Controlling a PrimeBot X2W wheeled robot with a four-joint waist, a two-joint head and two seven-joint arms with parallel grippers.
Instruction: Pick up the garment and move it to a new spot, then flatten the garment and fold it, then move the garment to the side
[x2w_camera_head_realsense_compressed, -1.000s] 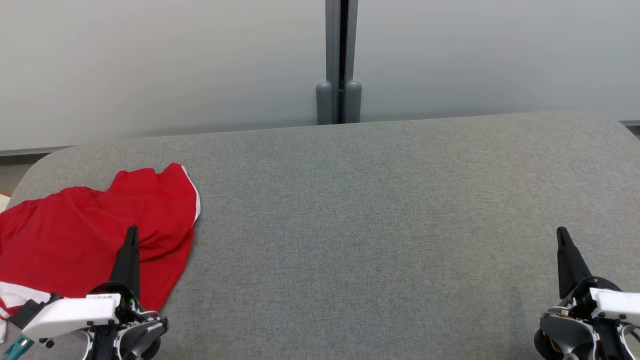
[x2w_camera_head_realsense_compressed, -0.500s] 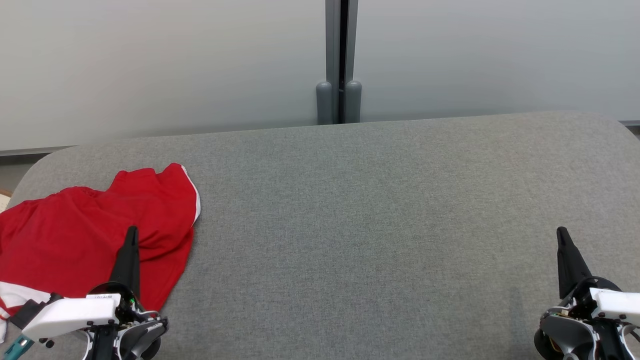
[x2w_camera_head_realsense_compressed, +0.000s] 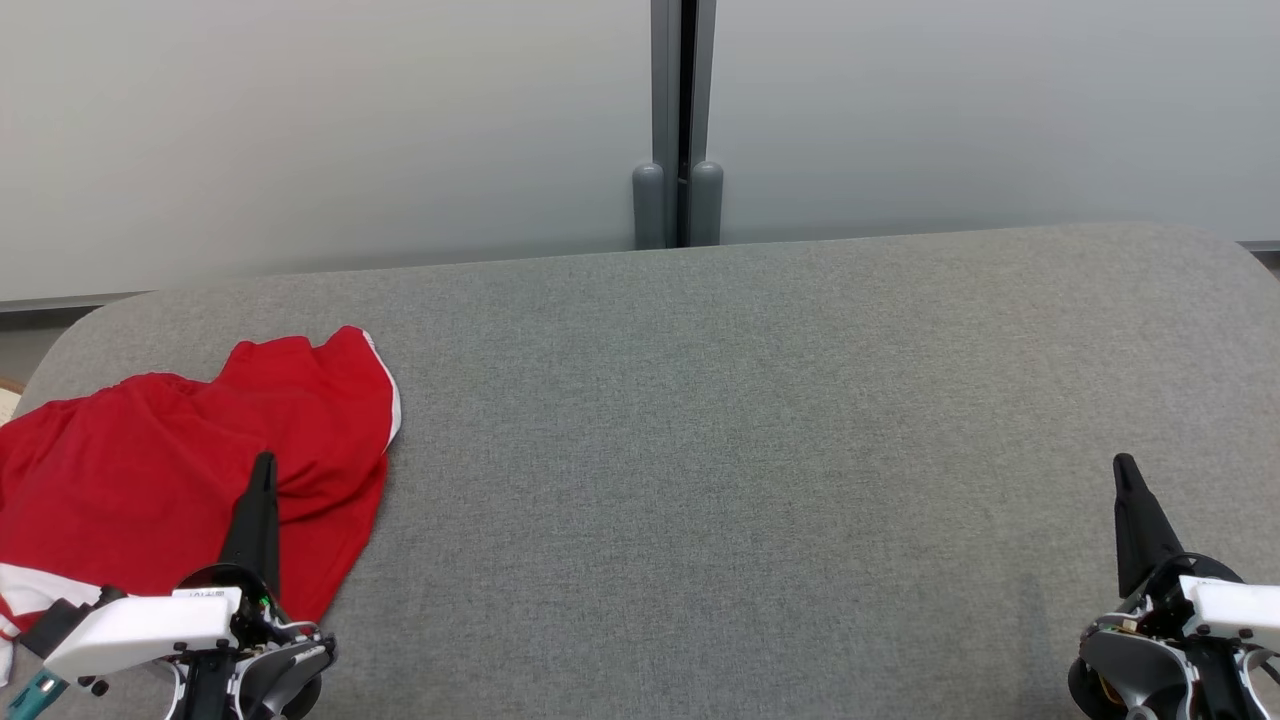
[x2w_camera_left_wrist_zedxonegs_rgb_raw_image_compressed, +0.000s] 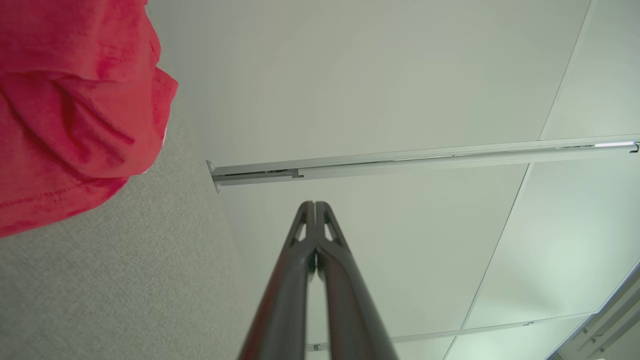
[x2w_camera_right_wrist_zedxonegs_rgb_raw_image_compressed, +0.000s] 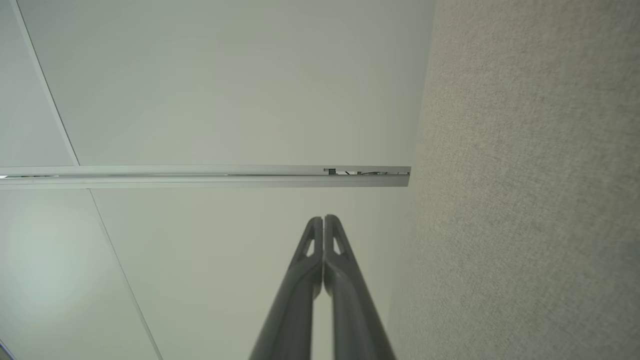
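Observation:
A red garment (x2w_camera_head_realsense_compressed: 160, 470) with white trim lies crumpled at the left end of the grey padded table (x2w_camera_head_realsense_compressed: 750, 450), running off the head view's left edge. My left gripper (x2w_camera_head_realsense_compressed: 264, 462) hovers over the garment's near right part, fingers shut and empty. The left wrist view shows those fingers (x2w_camera_left_wrist_zedxonegs_rgb_raw_image_compressed: 316, 204) pressed together, with the red garment (x2w_camera_left_wrist_zedxonegs_rgb_raw_image_compressed: 65, 105) at upper left. At the far right, my right gripper (x2w_camera_head_realsense_compressed: 1122, 462) is shut and empty above bare table; its wrist view shows the closed tips (x2w_camera_right_wrist_zedxonegs_rgb_raw_image_compressed: 324, 218) beside the grey table surface (x2w_camera_right_wrist_zedxonegs_rgb_raw_image_compressed: 525, 200).
Pale wall panels stand behind the table, joined by a grey post (x2w_camera_head_realsense_compressed: 680, 150) at the middle of the far edge. The table's corners are rounded. A wide stretch of grey fabric lies between the two grippers.

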